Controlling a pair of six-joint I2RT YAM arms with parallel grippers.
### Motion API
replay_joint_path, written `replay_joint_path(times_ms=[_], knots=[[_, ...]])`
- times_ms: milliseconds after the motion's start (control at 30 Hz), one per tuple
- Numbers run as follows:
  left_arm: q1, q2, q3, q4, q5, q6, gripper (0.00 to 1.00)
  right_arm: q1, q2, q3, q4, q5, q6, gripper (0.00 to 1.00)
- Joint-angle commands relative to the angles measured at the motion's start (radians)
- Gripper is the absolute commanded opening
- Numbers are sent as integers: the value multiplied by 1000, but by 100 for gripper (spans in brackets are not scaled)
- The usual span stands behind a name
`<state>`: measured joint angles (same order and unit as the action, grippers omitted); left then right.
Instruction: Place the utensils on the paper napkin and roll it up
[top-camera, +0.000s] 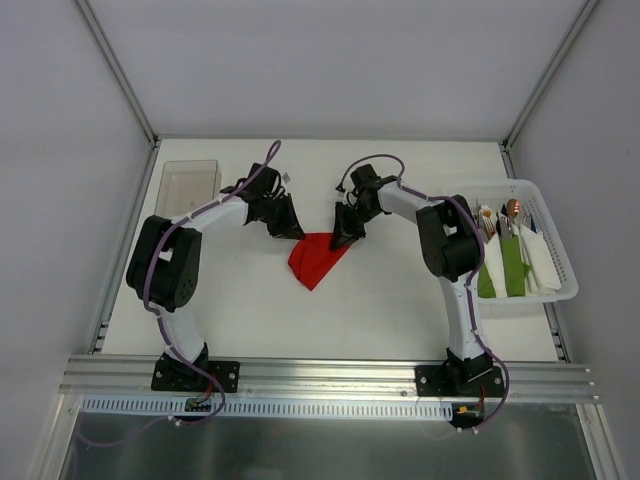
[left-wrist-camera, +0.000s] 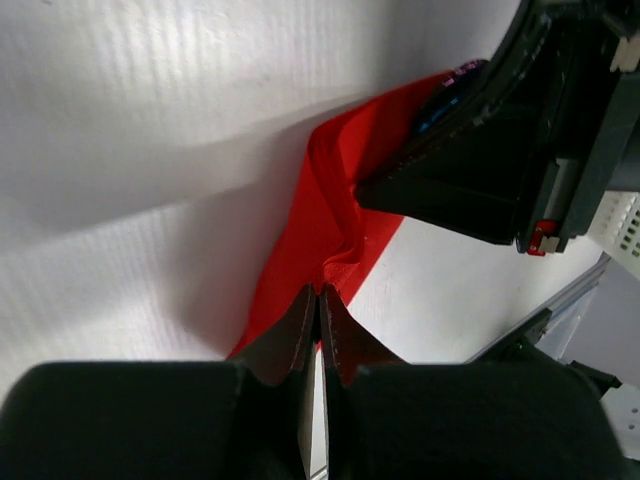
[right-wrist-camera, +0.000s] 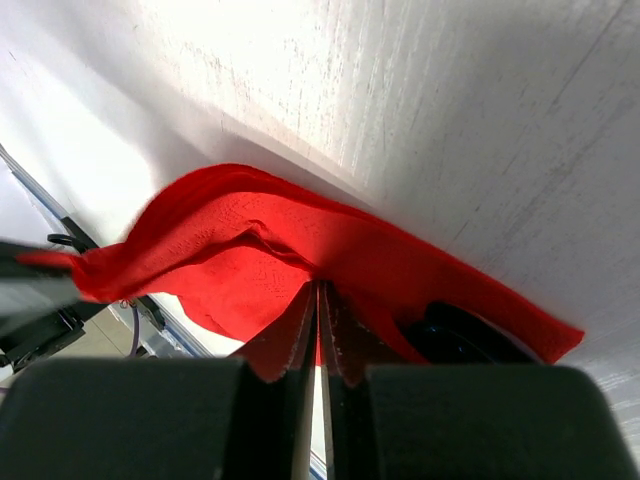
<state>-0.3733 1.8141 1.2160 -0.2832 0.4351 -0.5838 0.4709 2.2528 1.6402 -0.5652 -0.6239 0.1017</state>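
Left gripper (left-wrist-camera: 318, 294) clenched on red paper napkin (top-camera: 315, 262), right gripper (right-wrist-camera: 320, 292) clenched on its other side

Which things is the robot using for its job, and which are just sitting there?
For the job: red paper napkin, pinched by the left gripper and right gripper; a blue-purple utensil tucked inside.
Just lying about: white basket holding green napkin bundles, white napkins, copper-headed utensil; clear box.

Red paper napkin (top-camera: 318, 262), left fingers (top-camera: 288, 226), right fingers (top-camera: 347, 234) at its corners
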Motion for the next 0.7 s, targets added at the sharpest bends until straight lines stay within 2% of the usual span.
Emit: replay_joint_path(times_ms=[0, 267, 500, 667], knots=[[-44, 22, 10, 2, 53, -5, 0, 5, 28, 20, -25, 81, -10, 6], [-137, 82, -24, 33, 42, -36, 0, 5, 28, 23, -28, 89, -5, 6], [-147, 134, -82, 41, 13, -50, 0, 5, 24, 20, -27, 63, -4, 6], [-144, 186, -118, 39, -35, -90, 0, 3, -16, 27, -45, 44, -34, 11]])
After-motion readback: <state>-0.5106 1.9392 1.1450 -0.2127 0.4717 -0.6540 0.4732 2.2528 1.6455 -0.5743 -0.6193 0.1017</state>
